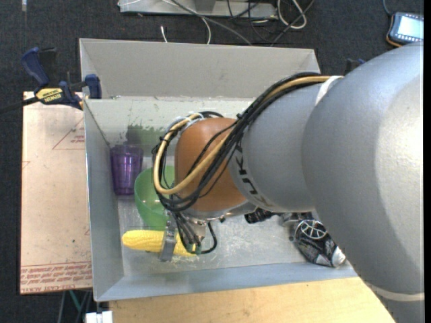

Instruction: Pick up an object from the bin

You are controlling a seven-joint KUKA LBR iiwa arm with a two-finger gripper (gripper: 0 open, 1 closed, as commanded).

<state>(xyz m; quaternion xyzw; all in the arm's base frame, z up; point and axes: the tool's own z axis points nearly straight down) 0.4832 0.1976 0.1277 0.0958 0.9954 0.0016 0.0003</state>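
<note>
My pincer [174, 246] low over yellow corn [140, 239], near-left corner of bin [101, 200], beside green bowl [149, 194]. Pincer apart or together: cannot tell. Grasp step, I judge. Next needs firm clamp, straight lift clear of bowl.

Yellow corn cob [141, 239]: lying flat, lengthwise left-right, front-left of bin [101, 200], right end under claw [168, 242].
</note>
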